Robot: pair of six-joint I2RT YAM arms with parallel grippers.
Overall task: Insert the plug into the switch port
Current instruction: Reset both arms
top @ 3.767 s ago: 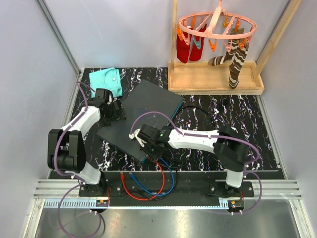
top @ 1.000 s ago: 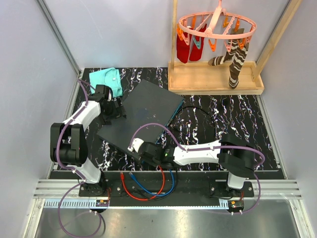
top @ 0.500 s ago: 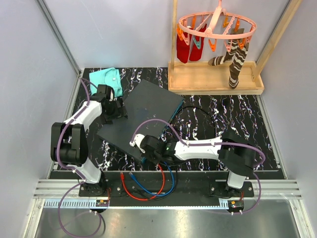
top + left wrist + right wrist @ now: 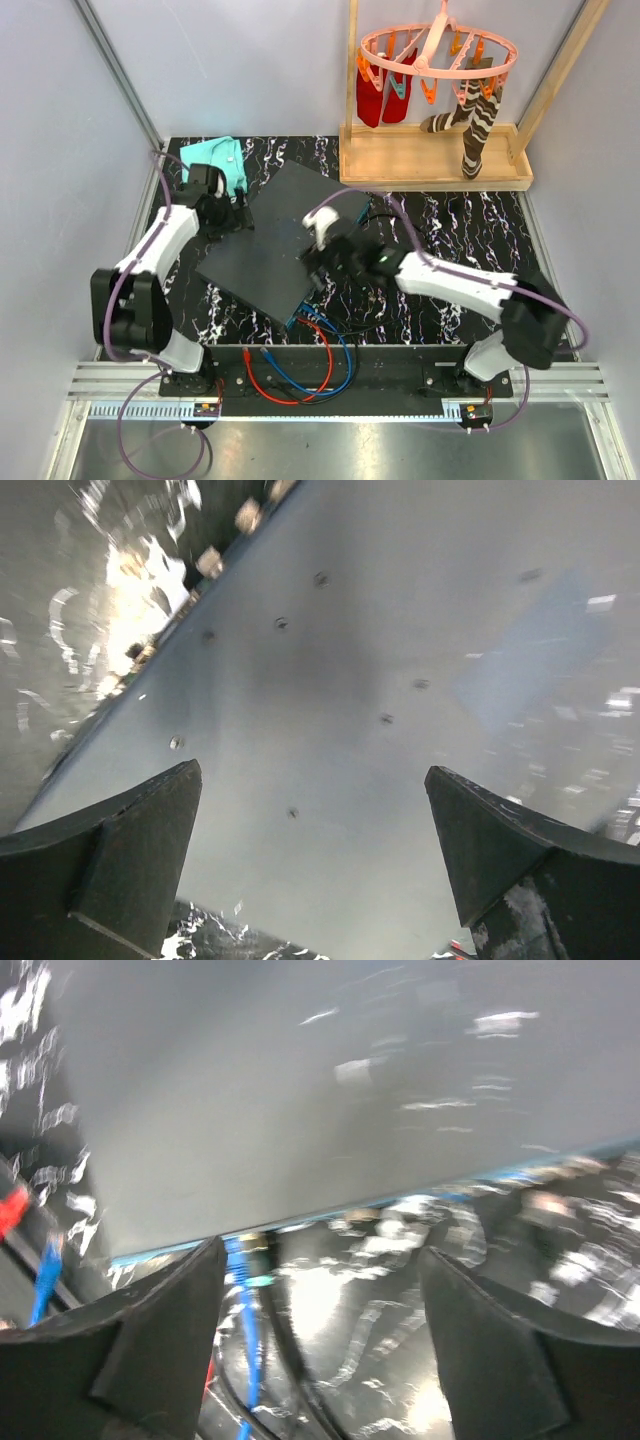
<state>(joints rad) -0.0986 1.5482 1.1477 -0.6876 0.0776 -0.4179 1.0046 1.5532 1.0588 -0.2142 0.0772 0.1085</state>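
Note:
The switch (image 4: 280, 235) is a flat dark grey box lying at an angle on the black marbled table, and its thin teal edge (image 4: 420, 1190) faces right and near. A blue plug (image 4: 238, 1258) sits against that edge at the near end, its blue cable (image 4: 300, 350) trailing toward the bases. I cannot tell how deep it sits. My right gripper (image 4: 318, 268) hovers open over the edge, holding nothing (image 4: 320, 1320). My left gripper (image 4: 238, 215) stands open at the middle of the switch's far left edge, its fingers spread over the grey top (image 4: 315, 850).
A folded teal cloth (image 4: 215, 160) lies at the back left. A wooden tray (image 4: 435, 160) holds a round peg hanger with socks at the back right. A red cable (image 4: 262, 385) loops by the bases, and a black cable (image 4: 395, 225) curls right of the switch.
My right gripper has opened and swung up and away from the switch's near corner to the middle of its right edge. The left arm has shifted only slightly.

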